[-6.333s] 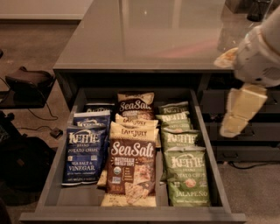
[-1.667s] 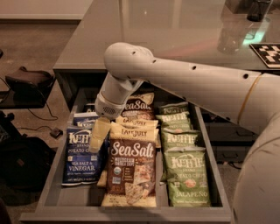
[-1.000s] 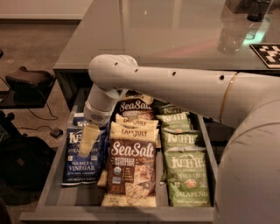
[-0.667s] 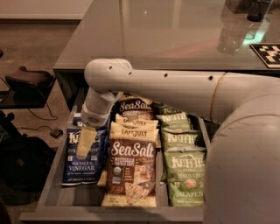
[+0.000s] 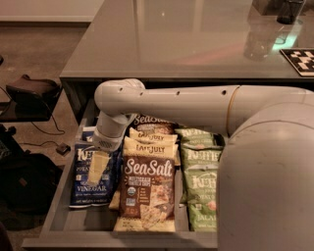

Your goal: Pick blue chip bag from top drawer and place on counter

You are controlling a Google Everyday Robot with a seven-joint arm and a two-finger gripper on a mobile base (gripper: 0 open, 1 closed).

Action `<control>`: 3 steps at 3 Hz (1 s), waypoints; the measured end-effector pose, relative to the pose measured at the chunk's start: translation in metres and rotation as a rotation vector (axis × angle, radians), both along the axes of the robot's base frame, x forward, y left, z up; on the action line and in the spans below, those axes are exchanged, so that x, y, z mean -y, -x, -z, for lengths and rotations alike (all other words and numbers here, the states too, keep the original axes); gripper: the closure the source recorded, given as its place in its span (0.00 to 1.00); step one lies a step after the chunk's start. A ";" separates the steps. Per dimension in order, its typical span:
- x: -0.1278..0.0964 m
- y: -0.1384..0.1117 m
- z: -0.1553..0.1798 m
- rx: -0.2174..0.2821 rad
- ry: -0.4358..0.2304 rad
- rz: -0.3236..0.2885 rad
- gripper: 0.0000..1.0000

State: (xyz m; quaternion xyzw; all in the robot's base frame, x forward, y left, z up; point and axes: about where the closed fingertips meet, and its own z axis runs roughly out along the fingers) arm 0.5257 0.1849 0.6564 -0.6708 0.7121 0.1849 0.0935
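The blue Kettle chip bag (image 5: pixel 89 186) lies flat at the left side of the open top drawer (image 5: pixel 59 215). My gripper (image 5: pixel 98 165) reaches down from the white arm (image 5: pixel 186 105) and sits right over the upper middle of the blue bag, at or just above its surface. The grey counter (image 5: pixel 186 44) spans the scene above the drawer. My arm's big forearm hides the drawer's right part.
A brown Sea Salt bag (image 5: pixel 147 191) and Late July bags (image 5: pixel 149 144) lie beside the blue bag, green Kettle bags (image 5: pixel 201 191) to their right. A dark cup (image 5: pixel 289 10) and a marker tag (image 5: pixel 299 59) are on the counter's far right. A black bag (image 5: pixel 24 181) sits on the floor at left.
My arm has swung from the drawer's right side into the drawer, and the gripper has moved left and down onto the blue bag.
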 end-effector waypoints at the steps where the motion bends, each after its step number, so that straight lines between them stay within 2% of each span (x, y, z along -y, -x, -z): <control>1: 0.000 0.001 0.002 -0.006 0.005 0.000 0.00; 2: 0.002 0.001 0.009 -0.023 0.019 0.008 0.00; 3: 0.002 0.001 0.009 -0.023 0.019 0.009 0.18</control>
